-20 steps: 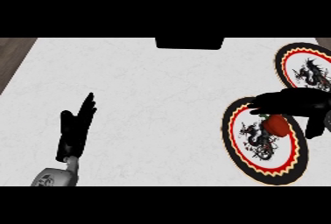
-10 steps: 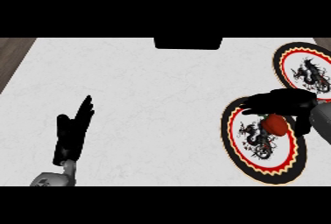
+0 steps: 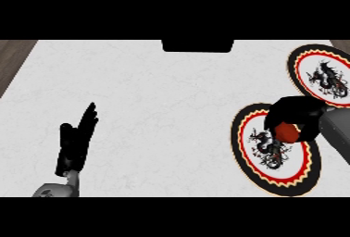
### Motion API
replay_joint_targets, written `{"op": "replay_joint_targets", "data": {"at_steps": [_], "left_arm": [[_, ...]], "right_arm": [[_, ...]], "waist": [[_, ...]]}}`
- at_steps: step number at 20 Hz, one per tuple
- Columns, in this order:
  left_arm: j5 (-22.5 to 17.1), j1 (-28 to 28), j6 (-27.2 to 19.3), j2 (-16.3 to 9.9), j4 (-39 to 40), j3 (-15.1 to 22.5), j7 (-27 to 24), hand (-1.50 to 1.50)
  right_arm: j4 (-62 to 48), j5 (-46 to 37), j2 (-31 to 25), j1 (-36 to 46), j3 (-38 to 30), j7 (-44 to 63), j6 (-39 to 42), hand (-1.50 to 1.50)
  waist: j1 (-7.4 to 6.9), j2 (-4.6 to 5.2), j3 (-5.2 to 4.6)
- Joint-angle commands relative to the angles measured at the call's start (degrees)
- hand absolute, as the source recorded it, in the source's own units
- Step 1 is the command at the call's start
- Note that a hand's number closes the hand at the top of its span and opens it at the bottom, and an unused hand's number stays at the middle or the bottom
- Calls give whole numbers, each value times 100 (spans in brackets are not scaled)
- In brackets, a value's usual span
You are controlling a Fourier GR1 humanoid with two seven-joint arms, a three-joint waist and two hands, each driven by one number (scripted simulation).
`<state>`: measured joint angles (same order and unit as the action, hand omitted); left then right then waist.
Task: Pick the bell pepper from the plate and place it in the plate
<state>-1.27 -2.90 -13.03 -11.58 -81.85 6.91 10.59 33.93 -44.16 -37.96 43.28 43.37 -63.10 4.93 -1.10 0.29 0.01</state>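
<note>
1. White counter [image 3: 171, 102] fills the view, with a dark block [image 3: 197, 45] at its 12 o'clock edge.
2. Pepper [image 3: 288, 132], red, sits over the upper right part of the near plate [image 3: 253, 162], at about 4 o'clock in the view.
3. Right hand [image 3: 294, 113] lies directly over the pepper, its black fingers curled round it from the 12 o'clock side, so only the pepper's lower face shows; its long axis cannot be told.
4. Whether the pepper rests on the near plate or is lifted off it cannot be told.
5. Far plate [image 3: 321, 76], the likely goal, lies at 1 o'clock from the pepper, just beside the near plate's rim; the carry would run up and slightly right, a short way.
6. Right hand is much the nearer one to both plates.
7. Left hand [image 3: 75, 143] rests at 8 o'clock, well apart, fingers straight and pointing up.
</note>
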Motion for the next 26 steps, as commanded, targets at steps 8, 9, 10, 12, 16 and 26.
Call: {"op": "replay_joint_targets", "data": {"at_steps": [8,9,10,12,16,26], "left_arm": [[67,26,-31,164,-81,26,58,0],[-194,91,254,-197,-15,-317,-15,0],[-31,-152,42,74,-65,-82,149,0],[-59,53,67,78,-6,-94,15,0],[-63,-90,103,-69,26,-214,191,0],[63,173,-6,70,96,-218,-123,0]], "right_arm": [[-643,610,526,211,-984,487,-95,150],[-721,835,416,151,-1218,1011,-6,150],[-996,1070,516,188,-1505,1570,-8,150],[-1386,1470,545,206,-2037,2575,-128,150],[-1353,1723,528,654,-2574,3537,-936,150],[-165,2294,-76,464,-3560,4064,-2119,150]], "waist": [[6,-13,5],[32,-30,-1],[64,-9,7],[69,-2,2],[91,-34,-1],[282,-85,-9]]}}
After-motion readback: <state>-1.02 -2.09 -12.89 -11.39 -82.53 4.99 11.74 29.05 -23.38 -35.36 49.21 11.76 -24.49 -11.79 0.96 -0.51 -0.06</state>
